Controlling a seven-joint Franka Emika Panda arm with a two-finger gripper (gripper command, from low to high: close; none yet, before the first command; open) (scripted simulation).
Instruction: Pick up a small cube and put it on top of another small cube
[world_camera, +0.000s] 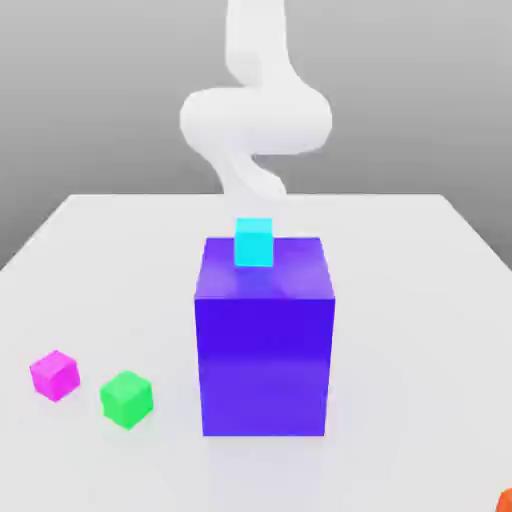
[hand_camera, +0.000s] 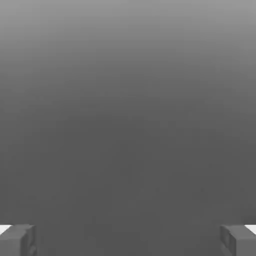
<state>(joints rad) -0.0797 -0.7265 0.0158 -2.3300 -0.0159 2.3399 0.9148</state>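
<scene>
Magenta cube (world_camera: 54, 375) sits just beside green cube (world_camera: 126, 399), apart.

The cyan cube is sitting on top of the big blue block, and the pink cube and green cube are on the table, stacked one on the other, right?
Not quite. The pink cube and green cube are not stacked; they sit side by side on the table, slightly apart, as the exterior view shows. The cyan cube is indeed on the blue block.

We see a big blue-purple block (world_camera: 265, 340) standing on the pale tabletop (world_camera: 420, 300), a small cyan cube (world_camera: 254, 242) resting on its top, and an orange cube (world_camera: 505, 500) at the tabletop's near edge.
</scene>
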